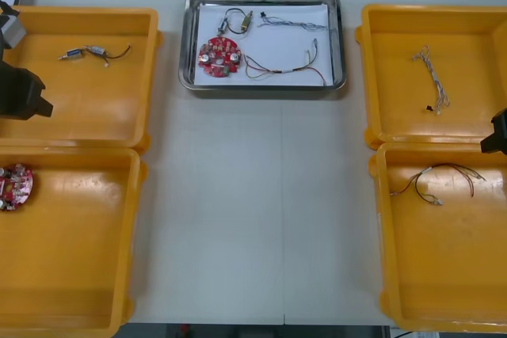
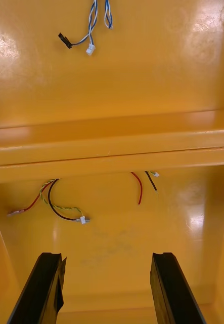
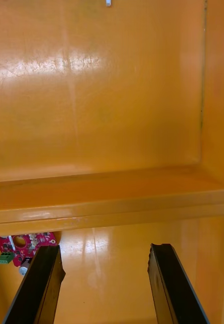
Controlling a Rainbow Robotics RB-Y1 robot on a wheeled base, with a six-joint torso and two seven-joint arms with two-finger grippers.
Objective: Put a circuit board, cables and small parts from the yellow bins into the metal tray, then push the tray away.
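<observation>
Tray [image 1: 261,87] white inside, shiny rim

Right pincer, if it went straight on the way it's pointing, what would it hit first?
Most likely the bare floor of the near right bin, just ahead of the open right pincer. The red end of a cable lies farther along, short of the bin's wall, though depth is unclear.

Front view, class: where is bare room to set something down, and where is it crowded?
Barest: the table between the yellow bins, nearer than the metal tray. The near left bin is free except a circuit board at its left wall. Crowded: the tray, holding a second board and cables.
</observation>
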